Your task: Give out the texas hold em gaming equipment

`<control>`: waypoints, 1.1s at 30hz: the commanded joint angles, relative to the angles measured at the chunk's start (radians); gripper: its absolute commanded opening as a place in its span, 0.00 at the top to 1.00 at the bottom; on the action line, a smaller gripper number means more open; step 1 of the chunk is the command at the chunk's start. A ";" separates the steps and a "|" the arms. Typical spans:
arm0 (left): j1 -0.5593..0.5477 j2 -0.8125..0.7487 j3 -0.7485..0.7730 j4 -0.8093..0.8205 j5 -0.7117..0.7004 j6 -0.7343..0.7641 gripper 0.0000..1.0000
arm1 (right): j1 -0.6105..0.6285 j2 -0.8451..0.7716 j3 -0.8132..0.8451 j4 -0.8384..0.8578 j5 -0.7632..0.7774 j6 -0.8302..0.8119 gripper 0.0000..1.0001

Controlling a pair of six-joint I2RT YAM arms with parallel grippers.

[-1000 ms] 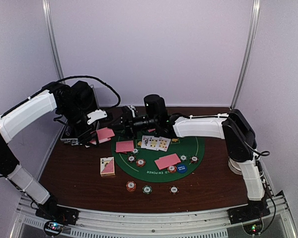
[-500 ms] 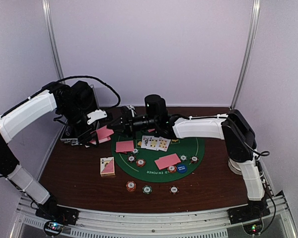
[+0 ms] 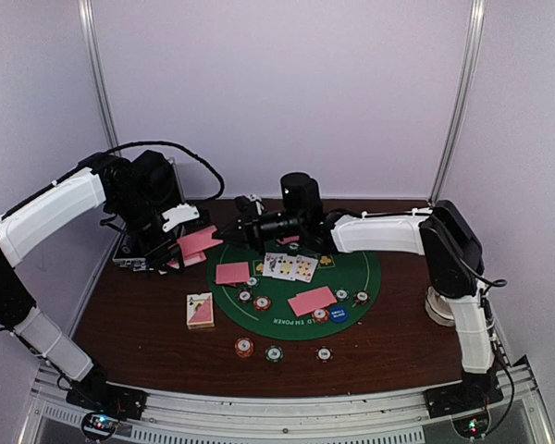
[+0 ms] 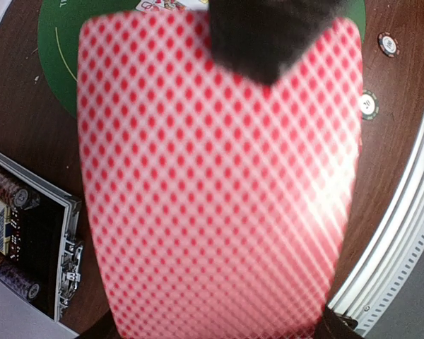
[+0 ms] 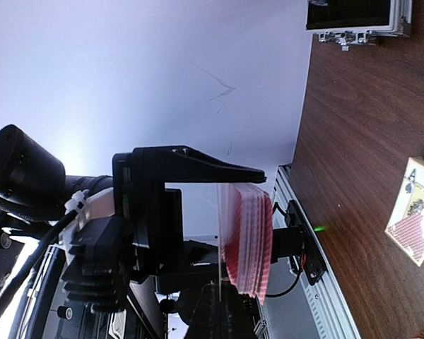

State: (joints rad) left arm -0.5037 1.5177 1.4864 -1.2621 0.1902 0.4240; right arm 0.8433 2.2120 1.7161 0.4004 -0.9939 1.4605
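Note:
My left gripper (image 3: 187,244) hangs over the table's left side, shut on a deck of pink-red-backed playing cards (image 3: 197,240). That deck (image 4: 219,176) fills the left wrist view. My right gripper (image 3: 231,231) reaches in from the right and is shut on the edge of the deck's top card (image 5: 218,233), which stands slightly off the stack (image 5: 251,240). Its dark fingertip (image 4: 268,35) overlaps the card back. On the green mat (image 3: 356,273) lie several face-down cards (image 3: 232,273) (image 3: 312,301), face-up cards (image 3: 289,266), striped chips (image 3: 262,302) and a blue disc (image 3: 339,314).
Three chips (image 3: 244,347) (image 3: 274,352) (image 3: 324,353) sit in front of the mat. A card box (image 3: 200,311) lies left of it. The open black case (image 3: 129,257) with chips inside stands at the left edge, under my left arm. The metal rail (image 3: 277,407) runs along the near edge.
My right gripper has closed on the top card and drawn back a little to the right. The left arm with the deck has stayed put.

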 commanded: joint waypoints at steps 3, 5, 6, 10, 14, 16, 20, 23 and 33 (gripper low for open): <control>0.002 -0.002 0.010 0.022 -0.002 0.011 1.00 | -0.130 -0.158 -0.138 0.019 -0.006 -0.054 1.00; 0.002 -0.004 0.010 0.021 -0.004 0.011 1.00 | -0.181 -0.197 -0.182 -0.031 -0.007 -0.104 1.00; 0.002 -0.004 0.009 0.020 -0.004 0.012 1.00 | -0.209 -0.214 -0.209 -0.061 -0.006 -0.133 1.00; 0.002 -0.009 0.003 0.022 -0.007 0.012 1.00 | -0.324 -0.271 -0.281 -0.259 0.020 -0.318 1.00; 0.002 -0.010 0.003 0.022 -0.007 0.012 1.00 | -0.431 -0.296 -0.303 -0.550 0.121 -0.576 1.00; 0.002 -0.011 0.003 0.021 -0.005 0.012 1.00 | -0.463 -0.291 -0.324 -0.588 0.162 -0.637 1.00; 0.002 -0.007 0.007 0.018 -0.004 0.011 1.00 | -0.497 -0.253 -0.342 -0.630 0.218 -0.719 1.00; 0.002 -0.006 0.008 0.017 -0.004 0.011 1.00 | -0.508 -0.218 -0.333 -0.652 0.259 -0.757 1.00; 0.001 -0.006 0.014 0.008 -0.005 0.012 1.00 | -0.525 -0.134 -0.289 -0.616 0.339 -0.781 1.00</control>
State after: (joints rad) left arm -0.5037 1.5177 1.4864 -1.2591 0.1799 0.4244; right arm 0.3298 2.0544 1.3861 -0.2134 -0.7151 0.7223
